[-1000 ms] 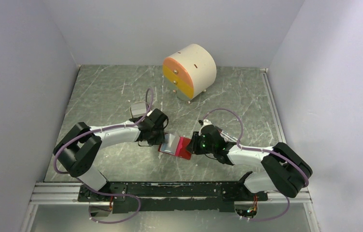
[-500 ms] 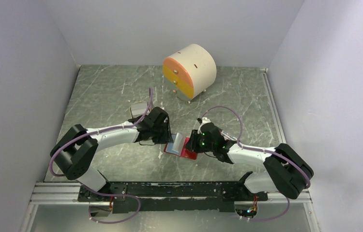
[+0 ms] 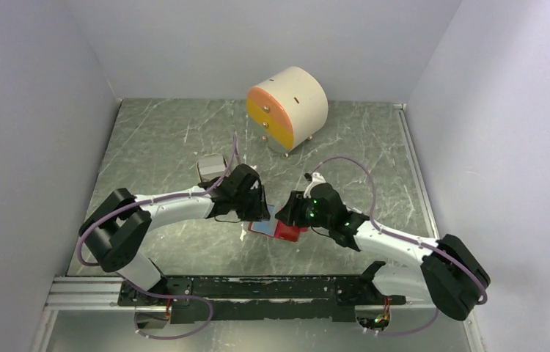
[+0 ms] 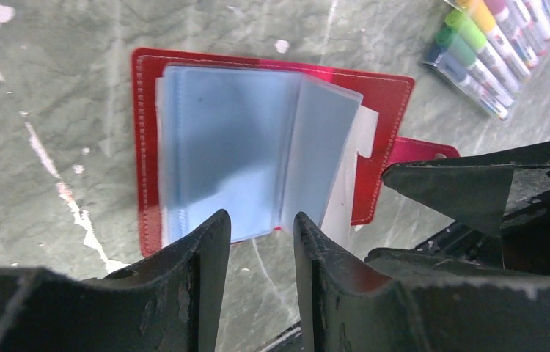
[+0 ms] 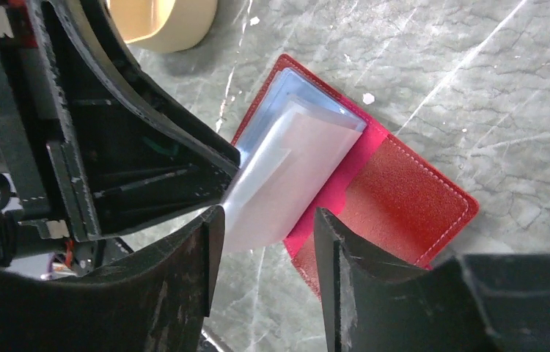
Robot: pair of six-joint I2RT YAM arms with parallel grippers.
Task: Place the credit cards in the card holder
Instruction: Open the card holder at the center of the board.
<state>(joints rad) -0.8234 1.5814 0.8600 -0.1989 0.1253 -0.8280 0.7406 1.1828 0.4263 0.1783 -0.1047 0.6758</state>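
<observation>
Grey marbled counter (image 3: 155,139) with opened red leather-like folding card holder (image 4: 147,147) flat just under left pincer (image 4: 261,220) and right pincer (image 5: 268,213), both part-spread and empty, long axis running between them, equally near each.

Soft, even light; wrist views blur up close.

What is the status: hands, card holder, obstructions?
Both open: left hand, right hand; no card held. Open card holder lies flat, one pocket leaf raised. Markers beside it.
</observation>
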